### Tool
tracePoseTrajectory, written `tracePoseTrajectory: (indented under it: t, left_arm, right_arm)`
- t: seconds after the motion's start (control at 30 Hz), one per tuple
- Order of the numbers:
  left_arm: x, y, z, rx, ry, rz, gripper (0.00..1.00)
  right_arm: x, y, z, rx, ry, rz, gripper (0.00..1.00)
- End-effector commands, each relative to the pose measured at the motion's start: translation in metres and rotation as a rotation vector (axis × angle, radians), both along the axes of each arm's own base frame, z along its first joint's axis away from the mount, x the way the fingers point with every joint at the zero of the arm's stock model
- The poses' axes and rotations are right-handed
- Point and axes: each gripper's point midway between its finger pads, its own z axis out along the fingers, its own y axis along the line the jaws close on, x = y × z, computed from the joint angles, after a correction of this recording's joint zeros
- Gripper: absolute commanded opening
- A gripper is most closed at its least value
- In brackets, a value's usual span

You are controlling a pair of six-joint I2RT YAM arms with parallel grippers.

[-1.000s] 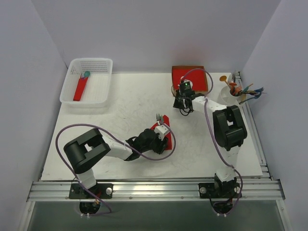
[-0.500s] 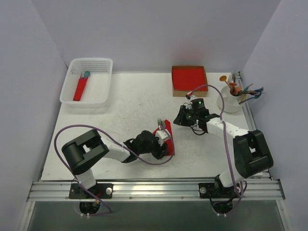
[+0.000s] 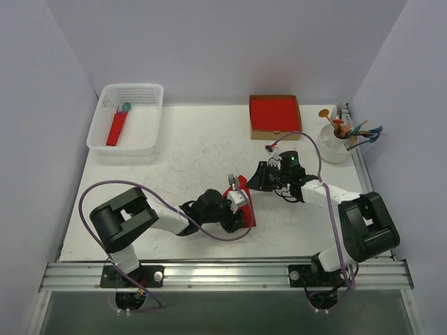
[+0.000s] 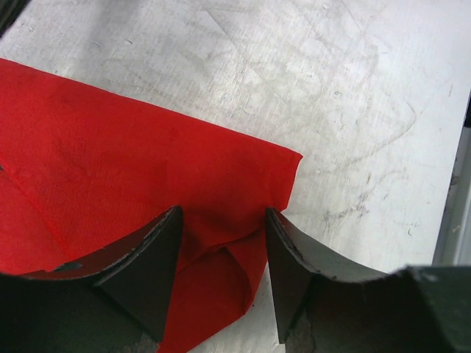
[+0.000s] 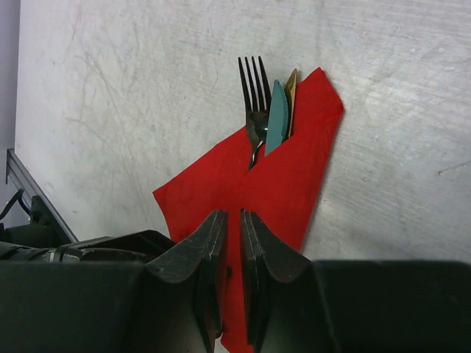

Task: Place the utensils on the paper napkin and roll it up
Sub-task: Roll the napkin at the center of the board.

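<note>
A scuffed white table (image 3: pixel 174 160) carries everything, and both arms reach in towards its middle: the left arm (image 3: pixel 164 215) from the near left, the right arm (image 3: pixel 328 194) from the right. Between them lies the thin red paper napkin (image 5: pixel 291 176), folded into a long pointed wrap around the utensils (image 5: pixel 257 136). A dark fork (image 5: pixel 254 95), a teal knife blade (image 5: pixel 277 118) and a tan tip (image 5: pixel 292 81) poke out of its far end. Its long axis runs near to far, tines away from the bases.

The left gripper (image 4: pixel 223 220) stands over the near end, fingers about half apart astride a creased corner, clamping nothing. The right gripper (image 5: pixel 232 217) sits at the wrap's right edge, fingers all but closed. Whether paper is caught in the slit I cannot tell. I reckon the roll has to go sideways, across that axis, starting from the right arm's side.
</note>
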Motion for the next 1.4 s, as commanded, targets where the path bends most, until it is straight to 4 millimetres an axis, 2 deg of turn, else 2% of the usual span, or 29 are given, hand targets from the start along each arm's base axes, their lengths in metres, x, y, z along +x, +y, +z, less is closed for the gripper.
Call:
tracePoseTrajectory:
  t: [0.0,0.17,0.33,0.57,0.7,0.9,1.13,1.37]
  left_arm:
    - [-0.009,0.006,-0.012,0.038,0.03,-0.013,0.57]
    - [-0.007,0.008,-0.012,0.047,0.025,0.0,0.57]
    - [-0.009,0.009,-0.014,0.055,0.03,-0.001,0.57]
    - [-0.009,0.01,-0.012,0.052,0.028,0.002,0.57]
    - [-0.007,0.01,-0.011,0.056,0.032,0.01,0.57]
    - [-0.006,0.012,-0.013,0.074,0.037,0.022,0.57]
    - [0.001,0.022,-0.019,0.096,0.057,0.077,0.57]
    - [0.01,0.027,-0.021,0.104,0.073,0.116,0.57]
  right_arm:
    - [0.003,0.018,0.003,0.038,-0.01,0.068,0.14]
    - [0.003,0.028,-0.017,-0.015,0.02,0.078,0.12]
    - [-0.002,0.045,-0.022,-0.023,0.021,0.113,0.12]
    - [-0.008,0.05,-0.04,-0.053,0.062,0.133,0.11]
    - [-0.012,0.044,-0.058,-0.134,0.099,0.114,0.11]
    - [-0.005,0.021,-0.077,-0.263,0.116,0.011,0.09]
    - [0.002,0.0,-0.083,-0.335,0.115,-0.098,0.08]
    - [0.006,-0.004,-0.079,-0.315,0.102,-0.147,0.08]
